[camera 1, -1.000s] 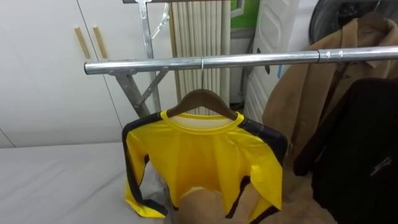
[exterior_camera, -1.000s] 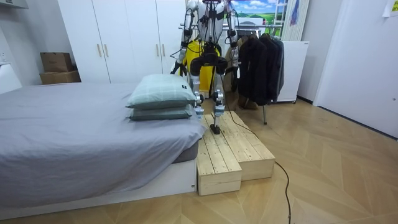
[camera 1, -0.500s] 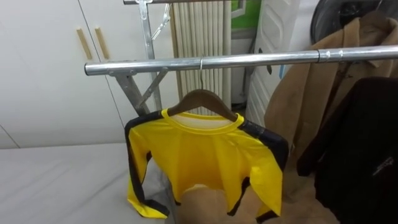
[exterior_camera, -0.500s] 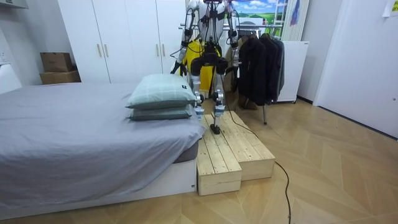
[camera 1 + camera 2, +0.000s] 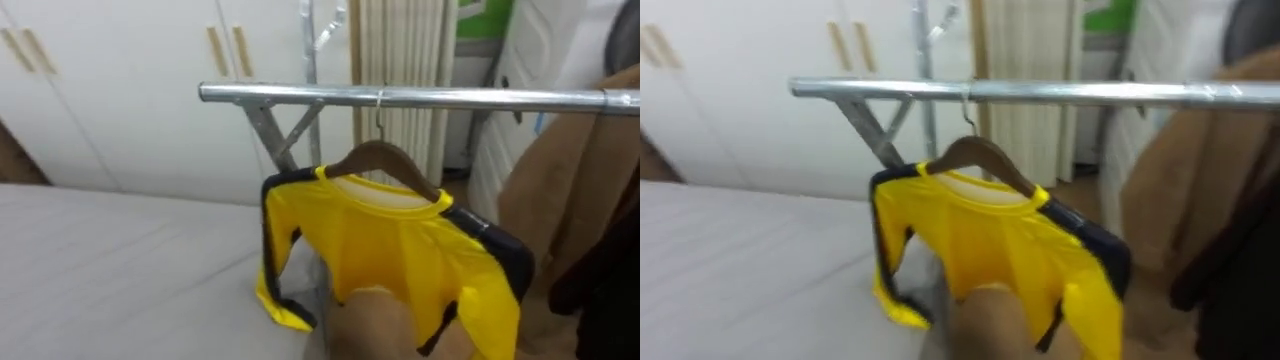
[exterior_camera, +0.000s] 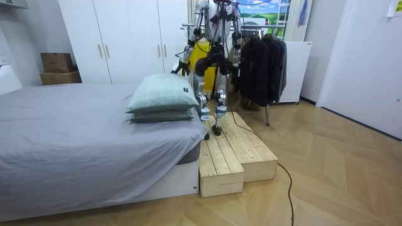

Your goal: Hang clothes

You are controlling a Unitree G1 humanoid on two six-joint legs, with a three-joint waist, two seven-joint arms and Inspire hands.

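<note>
Seeing yellow long-sleeve shirt (image 5: 400,250) with dark trim, draped on wooden hanger (image 5: 385,158), hooked over metal rail (image 5: 300,95) of clothes rack, toward rail's left end, hanging tilted with right shoulder lower. Tan coat (image 5: 595,190) on other rail behind, further right, apart from shirt. Grey bed (image 5: 120,270) at lower left, white wardrobe doors (image 5: 120,90) behind. Standing on wooden platform (image 6: 242,157) beside bed, up at rack, per room view; stacked pillows (image 6: 162,99) just beside. Left hand open, empty; can't tell right hand's state
</note>
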